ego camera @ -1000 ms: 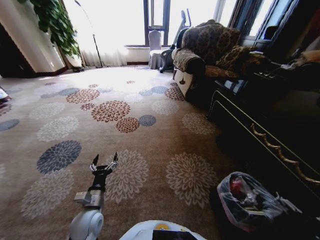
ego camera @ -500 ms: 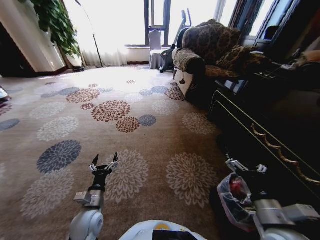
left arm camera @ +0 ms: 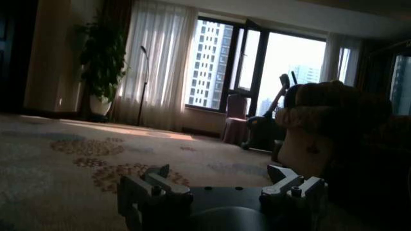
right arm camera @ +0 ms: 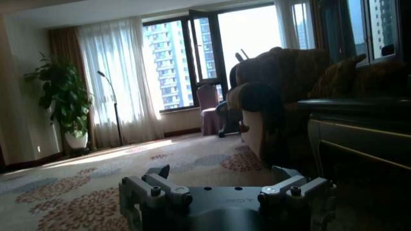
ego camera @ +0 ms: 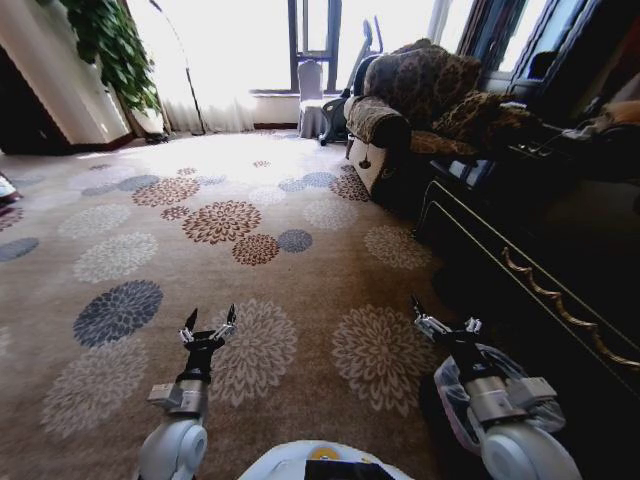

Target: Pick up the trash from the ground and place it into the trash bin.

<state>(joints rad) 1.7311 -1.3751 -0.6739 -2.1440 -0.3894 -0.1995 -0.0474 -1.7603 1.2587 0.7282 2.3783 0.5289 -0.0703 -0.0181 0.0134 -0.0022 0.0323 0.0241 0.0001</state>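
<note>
head view: left claw (ego camera: pixel 208 329) released, empty, held level well above the carpet (ego camera: pixel 300 270); right claw (ego camera: pixel 445 322) released, empty, raised and drawn away from over the trash bin (ego camera: pixel 452 410), which sits at the robot's right by a dark cabinet (ego camera: pixel 540 290). wrist views: both claws spread, empty. likely between pieces; next calls for finding more litter

A patterned carpet (ego camera: pixel 300 260) with round floral medallions in brown, grey and cream covers the floor. Far ahead stand bright windows (ego camera: pixel 320 40) with white curtains (ego camera: pixel 215 60), a leafy plant (ego camera: pixel 110 40), a floor lamp (ego camera: pixel 180 60), a brown armchair (ego camera: pixel 410 100) and dark cabinets (ego camera: pixel 540 230).
</note>
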